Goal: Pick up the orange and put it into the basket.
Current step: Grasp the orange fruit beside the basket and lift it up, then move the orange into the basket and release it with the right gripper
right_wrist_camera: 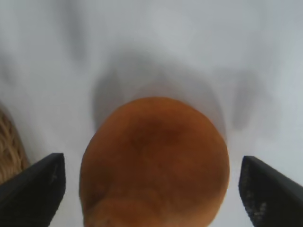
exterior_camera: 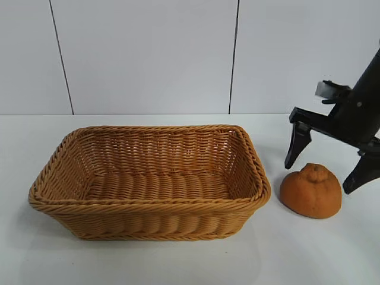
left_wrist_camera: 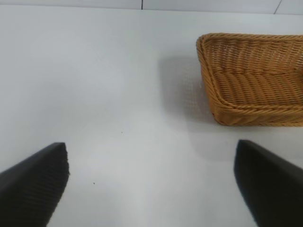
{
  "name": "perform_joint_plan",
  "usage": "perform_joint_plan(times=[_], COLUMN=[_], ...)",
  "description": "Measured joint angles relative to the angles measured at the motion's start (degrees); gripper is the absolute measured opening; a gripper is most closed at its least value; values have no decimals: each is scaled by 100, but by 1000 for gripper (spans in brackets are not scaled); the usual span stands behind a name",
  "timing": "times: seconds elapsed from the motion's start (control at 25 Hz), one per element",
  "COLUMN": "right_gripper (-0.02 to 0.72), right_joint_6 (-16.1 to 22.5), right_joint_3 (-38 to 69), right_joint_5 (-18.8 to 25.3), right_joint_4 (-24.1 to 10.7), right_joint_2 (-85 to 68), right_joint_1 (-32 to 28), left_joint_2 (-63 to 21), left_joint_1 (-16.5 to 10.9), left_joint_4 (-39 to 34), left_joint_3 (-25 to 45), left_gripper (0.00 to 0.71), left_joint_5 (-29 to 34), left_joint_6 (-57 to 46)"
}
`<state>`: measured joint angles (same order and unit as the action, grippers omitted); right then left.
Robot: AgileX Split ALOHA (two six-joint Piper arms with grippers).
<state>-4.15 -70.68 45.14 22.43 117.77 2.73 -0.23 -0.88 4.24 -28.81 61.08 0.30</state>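
The orange [exterior_camera: 310, 191] is dull orange and squat with a knob on top. It sits on the white table just right of the wicker basket [exterior_camera: 148, 205]. My right gripper [exterior_camera: 325, 176] is open and hangs just behind and above the orange, one finger on each side, not touching it. In the right wrist view the orange [right_wrist_camera: 154, 161] lies between the two spread fingertips [right_wrist_camera: 38, 189]. My left gripper [left_wrist_camera: 151, 184] is open and empty over bare table, with the basket's corner [left_wrist_camera: 222, 106] ahead of it. The left arm does not show in the exterior view.
The basket is empty and takes up the middle of the table. A white panelled wall [exterior_camera: 148, 53] stands behind the table. Bare table lies in front of the basket and to the right of the orange.
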Motion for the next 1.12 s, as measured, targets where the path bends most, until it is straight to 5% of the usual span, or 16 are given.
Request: perform_joint_plan(times=[0.08,0.32,0.68,1.12], right_gripper=[584,43,36,34], right_joint_6=[0,-67,-239,-275], right_joint_3=[0,-22,-41,-995], right_joint_5=[-26,72,249,1050], right_joint_4=[25,69,8,-57], right_joint_2=[100,80,-971,-1753], right_joint_1=[0,0,0,348], left_joint_2=[0,0,0,0], left_joint_1=[0,0,0,0], left_joint_4=[0,0,0,0], left_joint_3=[0,0,0,0], left_gripper=[673,673,673,673], left_joint_5=[0,0,0,0], left_joint_6=[0,0,0,0])
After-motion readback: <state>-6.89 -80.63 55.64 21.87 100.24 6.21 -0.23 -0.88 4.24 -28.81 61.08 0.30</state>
